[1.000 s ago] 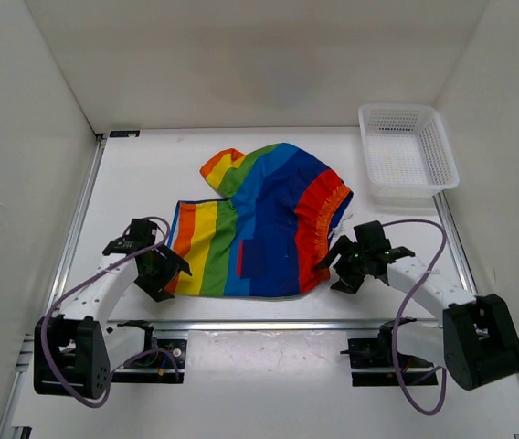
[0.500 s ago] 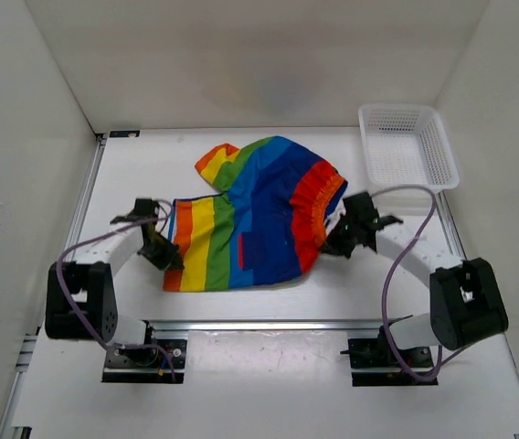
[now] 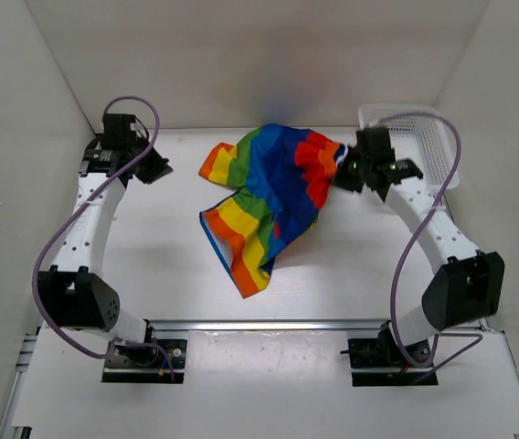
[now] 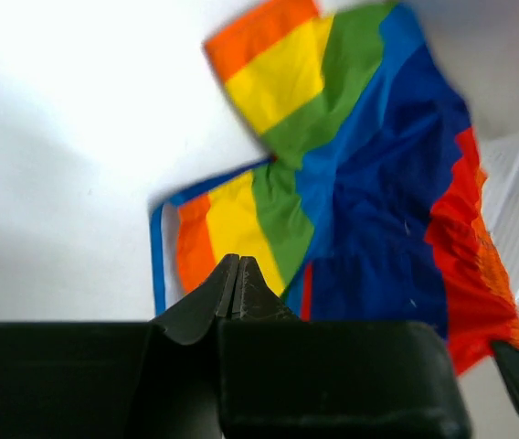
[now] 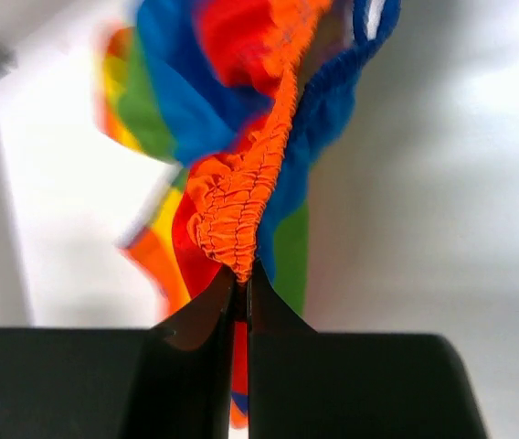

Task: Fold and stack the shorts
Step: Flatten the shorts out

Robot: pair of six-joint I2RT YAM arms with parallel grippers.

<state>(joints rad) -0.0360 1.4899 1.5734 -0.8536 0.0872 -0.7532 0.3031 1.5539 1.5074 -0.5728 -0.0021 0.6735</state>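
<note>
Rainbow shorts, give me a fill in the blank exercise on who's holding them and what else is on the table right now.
The right gripper is shut on the ___ elastic waistband of the shorts.
The left gripper is shut and holds ___.
The white mesh basket stands at the far ___ corner of the table.
Missing words: orange; nothing; right.

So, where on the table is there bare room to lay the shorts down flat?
The widest bare patch of the table lies between the left arm and the shorts. A second lies between the shorts and the right arm, toward the near rail. It is crowded at the far right, where the right gripper, holding the shorts, is next to the basket.
</note>
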